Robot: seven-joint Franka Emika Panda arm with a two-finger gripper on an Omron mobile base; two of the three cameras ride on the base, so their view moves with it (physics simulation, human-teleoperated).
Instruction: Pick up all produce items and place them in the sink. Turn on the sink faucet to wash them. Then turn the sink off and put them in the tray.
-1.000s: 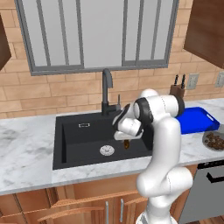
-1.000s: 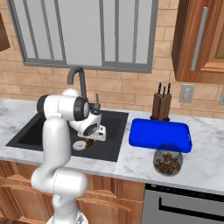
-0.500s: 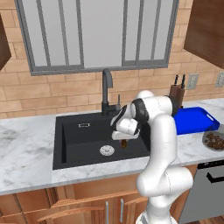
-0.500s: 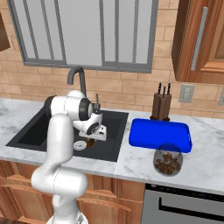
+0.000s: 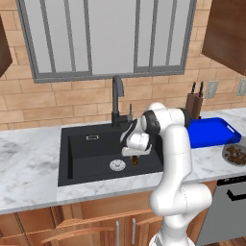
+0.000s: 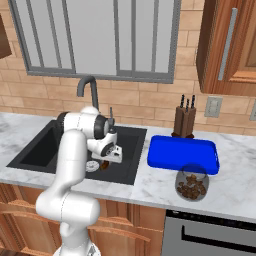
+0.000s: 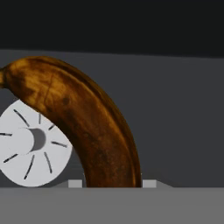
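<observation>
My gripper [image 5: 136,156] is down inside the black sink [image 5: 86,153], shut on a dark brown, orange-tinged banana [image 5: 136,161], the produce item. In the hand view the banana [image 7: 87,127] rises between my fingertips [image 7: 148,183] and curves over the round silver drain [image 7: 35,144]. The right base view shows the gripper [image 6: 105,162] holding the banana [image 6: 104,165] just right of the drain [image 6: 91,165]. Whether the fruit touches the basin floor I cannot tell. The black gooseneck sink faucet [image 5: 116,98] stands behind the basin. The blue tray [image 5: 211,132] lies on the counter to the right.
A round dish of brown lumps [image 6: 191,186] sits near the counter's front edge, in front of the tray [image 6: 182,152]. A knife block [image 6: 184,119] stands against the brick wall. Marble counter [image 5: 29,163] stretches left of the sink.
The hand with the banana has drifted slightly left and down, toward the drain. The grip has not changed.
</observation>
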